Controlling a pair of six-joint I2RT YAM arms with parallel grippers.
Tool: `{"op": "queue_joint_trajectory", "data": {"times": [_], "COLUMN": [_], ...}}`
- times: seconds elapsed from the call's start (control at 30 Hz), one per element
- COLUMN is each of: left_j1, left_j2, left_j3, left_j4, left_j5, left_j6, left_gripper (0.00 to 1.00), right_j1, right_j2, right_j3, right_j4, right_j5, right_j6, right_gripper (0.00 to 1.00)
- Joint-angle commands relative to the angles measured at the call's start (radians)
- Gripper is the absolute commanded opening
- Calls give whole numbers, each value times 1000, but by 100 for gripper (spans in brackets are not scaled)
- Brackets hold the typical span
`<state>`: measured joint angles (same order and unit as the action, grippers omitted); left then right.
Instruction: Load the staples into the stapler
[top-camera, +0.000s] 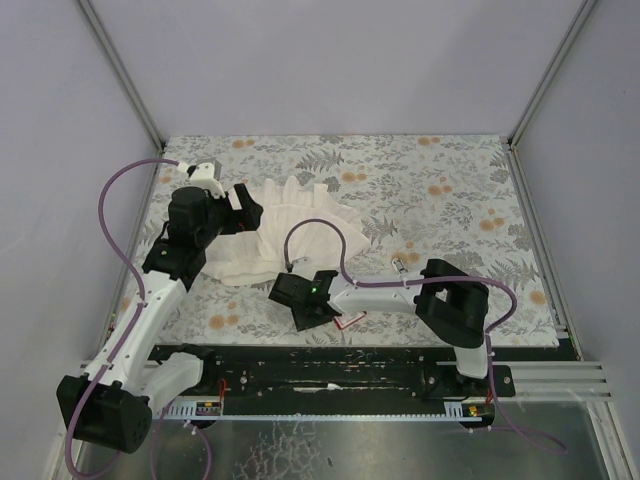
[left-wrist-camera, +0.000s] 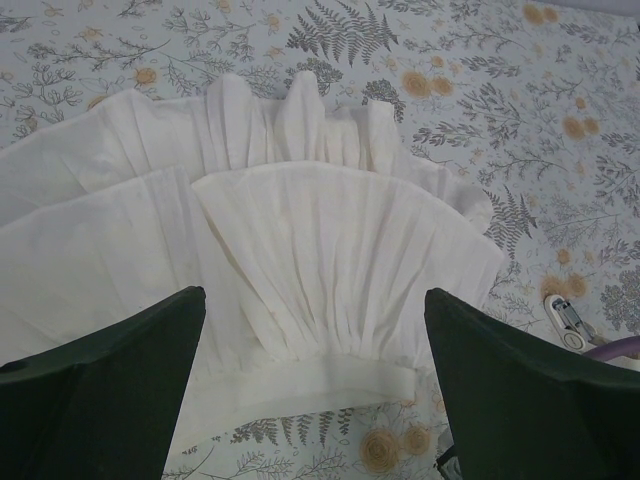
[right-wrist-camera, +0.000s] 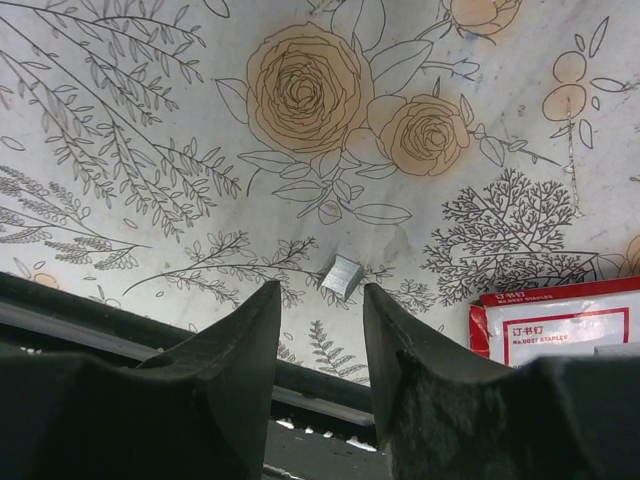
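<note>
A short silvery strip of staples (right-wrist-camera: 342, 275) lies loose on the floral tablecloth, just beyond the tips of my right gripper (right-wrist-camera: 320, 290). That gripper is open by a narrow gap with nothing between its fingers. The red staple box (right-wrist-camera: 560, 330) with its white label lies flat to the right of it, also seen as the red box (top-camera: 350, 320) near the table's front edge. The small silvery stapler (left-wrist-camera: 570, 325) lies on the tablecloth right of the cloth, seen too as the stapler (top-camera: 399, 264). My left gripper (left-wrist-camera: 313, 295) hangs wide open above the cloth's hem, holding nothing.
A big white pleated cloth (top-camera: 290, 225) lies spread at the middle left of the table. The black front rail (right-wrist-camera: 100, 320) runs close under my right gripper. Purple cables loop over both arms.
</note>
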<state>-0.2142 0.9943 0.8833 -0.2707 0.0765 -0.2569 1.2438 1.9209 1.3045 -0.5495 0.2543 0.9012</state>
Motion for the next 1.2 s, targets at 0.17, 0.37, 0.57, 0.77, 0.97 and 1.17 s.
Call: {"op": "queue_joint_trajectory", "data": {"times": [0.17, 0.37, 0.57, 0.77, 0.97, 1.17], "left_j1": [0, 0, 1, -1, 0, 0], "left_j2": [-18, -16, -14, -14, -11, -12], "left_j3": [-10, -10, -10, -10, -10, -12], "left_j4": [48, 48, 47, 49, 50, 50], "left_j5": [-3, -3, -1, 2, 4, 7], "left_j6": [-3, -4, -3, -4, -5, -7], "left_gripper": [89, 89, 89, 89, 89, 90], "right_j1": [11, 11, 12, 11, 11, 10], "right_j2": [28, 49, 72, 81, 91, 46], "right_j3": [49, 63, 70, 74, 84, 68], "right_j4": [-22, -33, -57, -68, -75, -50], "right_j5": [44, 59, 86, 97, 98, 97], "right_j6": [14, 5, 2, -2, -9, -32], "right_gripper": [41, 39, 37, 30, 23, 20]}}
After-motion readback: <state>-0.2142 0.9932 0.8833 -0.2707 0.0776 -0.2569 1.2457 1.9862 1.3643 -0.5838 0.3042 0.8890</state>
